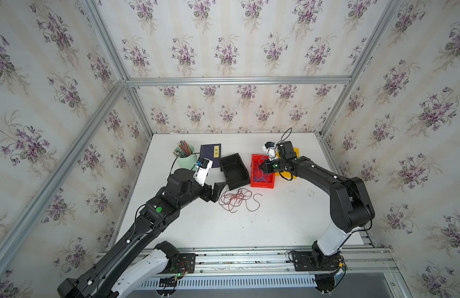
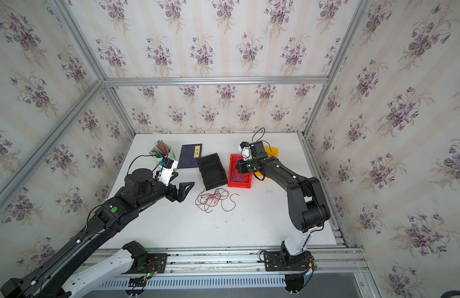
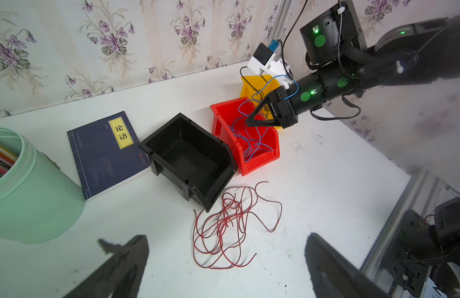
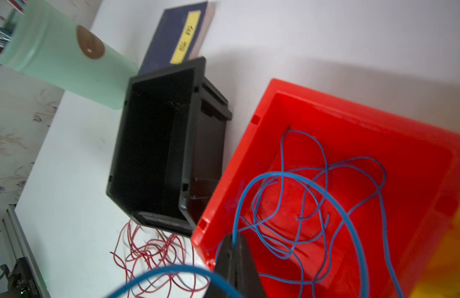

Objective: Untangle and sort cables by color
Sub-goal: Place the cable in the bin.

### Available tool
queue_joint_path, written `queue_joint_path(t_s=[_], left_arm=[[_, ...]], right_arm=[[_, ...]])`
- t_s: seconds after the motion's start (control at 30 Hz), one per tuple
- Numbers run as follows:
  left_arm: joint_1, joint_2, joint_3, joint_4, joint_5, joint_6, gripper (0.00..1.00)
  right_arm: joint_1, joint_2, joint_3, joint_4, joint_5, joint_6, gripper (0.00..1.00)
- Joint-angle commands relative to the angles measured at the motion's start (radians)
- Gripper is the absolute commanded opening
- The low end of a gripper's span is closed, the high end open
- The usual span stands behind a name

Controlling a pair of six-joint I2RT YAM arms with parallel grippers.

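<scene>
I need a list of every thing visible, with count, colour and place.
table: one, white
black bin: one, black, mid-table
red bin: one, red, beside the black bin
yellow bin: one, yellow, to the right of the red bin
red cables: several tangled, red, on the table before the black bin
blue cables: several, blue, in the red bin
book: one, dark blue, beside the black bin
cup: one, pale green, beside the book
pencils: many, mixed colours, in the cup
left gripper: one, black, open, near the red cables
right gripper: one, black, shut on blue cables over the red bin
</scene>
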Motion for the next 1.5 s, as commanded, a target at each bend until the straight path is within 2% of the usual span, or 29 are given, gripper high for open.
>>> queue_joint_path(t_s=[0.0, 0.07, 0.27, 0.33, 0.5, 0.67, 0.9, 1.0, 1.07, 1.13, 1.23, 1.33, 1.47], left_arm=[[0.0, 0.011, 0.014, 0.033, -0.003, 0.019, 0.98], [0.0, 0.016, 0.017, 0.031, -0.001, 0.02, 0.98], [0.002, 0.008, 0.014, 0.02, -0.009, 0.023, 0.98], [0.002, 0.002, 0.011, 0.019, -0.015, 0.023, 0.98], [0.002, 0.006, 0.006, 0.03, -0.025, 0.015, 0.98], [0.002, 0.062, 0.03, 0.057, 0.008, 0.008, 0.98], [-0.01, 0.286, 0.162, 0.166, 0.121, 0.035, 0.97], [-0.028, 0.396, 0.234, 0.223, 0.154, 0.049, 0.97], [-0.041, 0.469, 0.284, 0.245, 0.173, 0.055, 0.96], [-0.051, 0.526, 0.332, 0.25, 0.174, 0.053, 0.96], [-0.058, 0.589, 0.356, 0.27, 0.208, 0.034, 0.96], [-0.06, 0.588, 0.346, 0.279, 0.206, 0.026, 0.96], [-0.058, 0.526, 0.312, 0.251, 0.185, 0.04, 0.96]], right_arm=[[0.0, 0.025, 0.033, -0.124, 0.082, -0.018, 0.0], [0.0, 0.057, 0.07, -0.161, 0.091, -0.021, 0.07], [0.0, 0.102, 0.151, -0.236, 0.109, -0.026, 0.42], [0.0, 0.098, 0.164, -0.252, 0.116, -0.034, 0.51], [0.003, 0.093, 0.215, -0.327, 0.142, -0.09, 0.56], [0.012, 0.084, 0.228, -0.379, 0.259, -0.175, 0.58], [0.06, 0.081, 0.24, -0.43, 0.497, -0.303, 0.59], [0.077, 0.077, 0.238, -0.434, 0.579, -0.308, 0.6], [0.079, 0.075, 0.238, -0.436, 0.591, -0.304, 0.6], [0.08, 0.081, 0.242, -0.449, 0.631, -0.302, 0.65], [0.078, 0.095, 0.236, -0.457, 0.726, -0.283, 0.77], [0.041, 0.078, 0.232, -0.457, 0.663, -0.216, 0.78], [0.02, -0.042, 0.197, -0.366, 0.548, -0.162, 0.78]])
